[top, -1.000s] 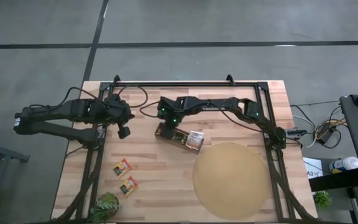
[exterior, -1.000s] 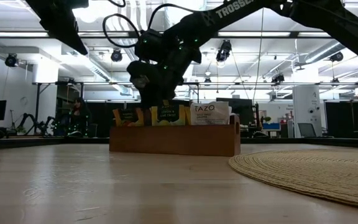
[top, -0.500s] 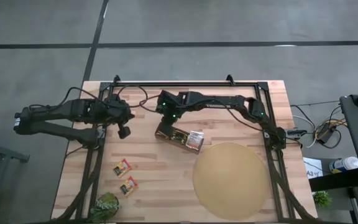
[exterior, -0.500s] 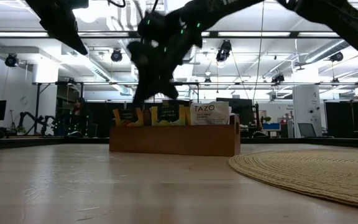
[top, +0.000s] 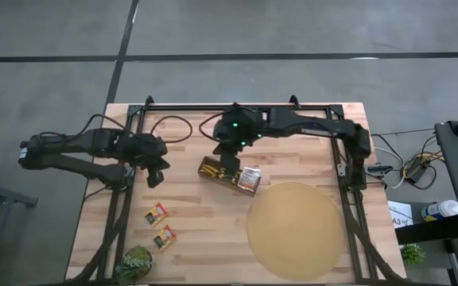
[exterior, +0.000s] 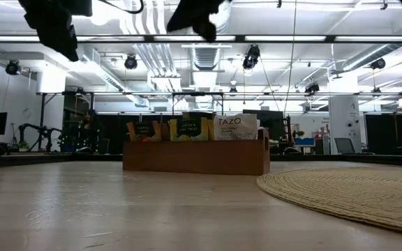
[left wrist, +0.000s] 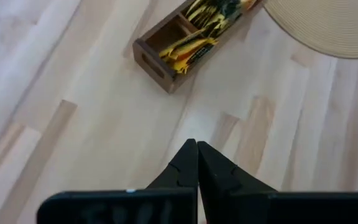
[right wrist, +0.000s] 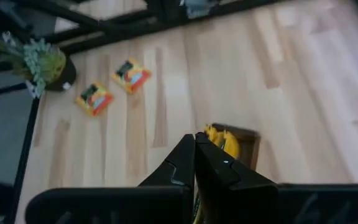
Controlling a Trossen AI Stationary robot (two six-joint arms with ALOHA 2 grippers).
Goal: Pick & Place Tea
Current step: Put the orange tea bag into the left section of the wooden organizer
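Both sets of jaws are pressed together, the left with nothing between them and the right seemingly on a thin tea sachet, as each wrist view shows me. My right gripper (top: 230, 165) hangs above the left end of the brown wooden box (top: 230, 176), its fingers (right wrist: 194, 163) meeting in a point over the yellow sachets (right wrist: 222, 140) standing in the end compartment. From table height I see only the dark underside of that gripper (exterior: 199, 15) high above the box (exterior: 195, 157).

My left gripper (top: 154, 176) waits over bare wood to the left of the box, well apart from it, with its fingers (left wrist: 197, 169) aimed at the tabletop (left wrist: 73, 143); the box (left wrist: 188, 43) lies farther off, yellow and dark packets crowding its compartments.

Most of the tea sits upright in the box: in the low view I read a dark-labelled sachet, a green-yellow one and a white Tazo sachet (exterior: 236, 127) along its top edge. Two orange-red sachets (top: 157, 213) (top: 164, 237) lie flat on the table near its front left, close together but apart. A small potted plant (top: 136, 263) stands at the front left corner just beyond them. The round woven mat (top: 295, 230) lies beside the right end of the box; I cannot tell whether they touch.
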